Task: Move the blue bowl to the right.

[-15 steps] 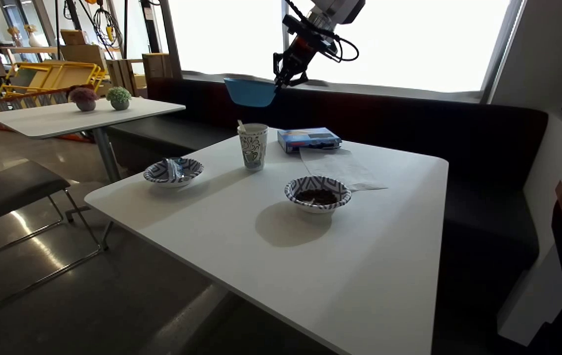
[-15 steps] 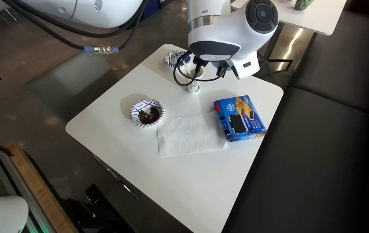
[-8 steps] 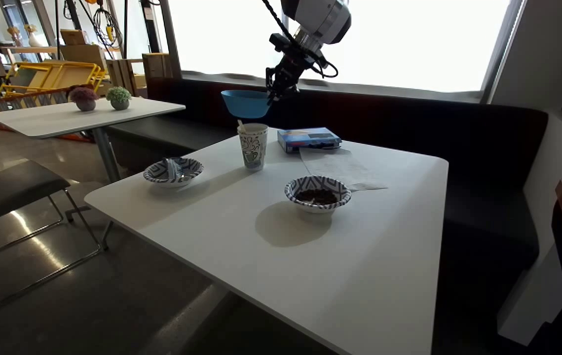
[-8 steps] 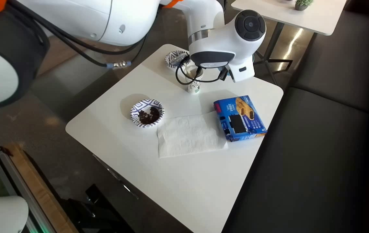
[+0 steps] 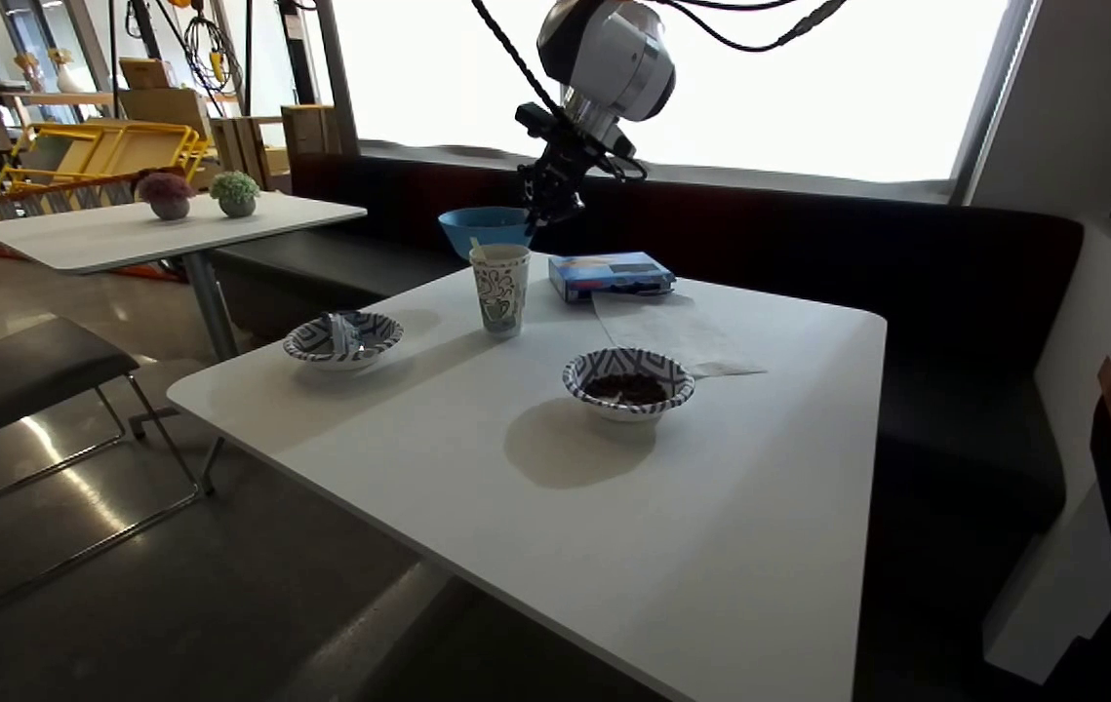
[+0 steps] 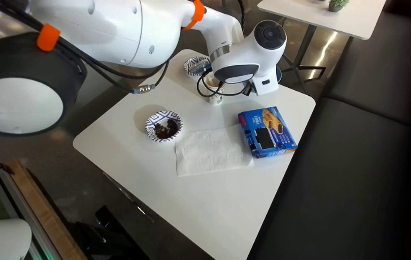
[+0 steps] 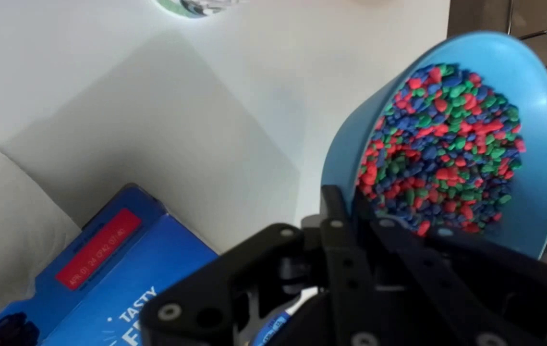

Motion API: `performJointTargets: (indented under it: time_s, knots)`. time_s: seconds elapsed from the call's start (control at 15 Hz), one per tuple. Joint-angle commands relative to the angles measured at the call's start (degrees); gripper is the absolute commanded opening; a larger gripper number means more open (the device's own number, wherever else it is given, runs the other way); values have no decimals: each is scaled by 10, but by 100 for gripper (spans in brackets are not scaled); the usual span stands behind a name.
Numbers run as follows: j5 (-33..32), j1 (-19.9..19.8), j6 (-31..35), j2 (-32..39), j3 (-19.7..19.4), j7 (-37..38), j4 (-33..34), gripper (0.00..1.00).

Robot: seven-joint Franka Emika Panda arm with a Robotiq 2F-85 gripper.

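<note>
1. The task looked partway through: the blue bowl (image 5: 492, 232) was in the grip of the tool (image 7: 348, 204), so the pick-up seemed done, while the move to the right and the setting down seemed left — the intended spot could not be told.
2. In an exterior view, near the far edge of the tabletop (image 5: 711, 546), the bowl showed behind the paper cup (image 5: 501, 292), which hid part of its base; contact with the surface could not be told.
3. The bowl looked round, deep and plain blue, its inner wall glossy.
4. The tool's jaws were drawn together on the bowl's rim — only the thin wall stood between them.
5. Red, green and blue pebble-like pieces (image 7: 451, 144) covered the bottom.
</note>
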Motion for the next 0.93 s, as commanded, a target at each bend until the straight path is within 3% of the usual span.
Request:
performJointTargets:
  time_s: [0.0, 0.87]
  knots:
    - [-32, -5, -2, 36, 6, 40, 64, 1]
    - [-120, -3, -12, 91, 24, 75, 126, 1]
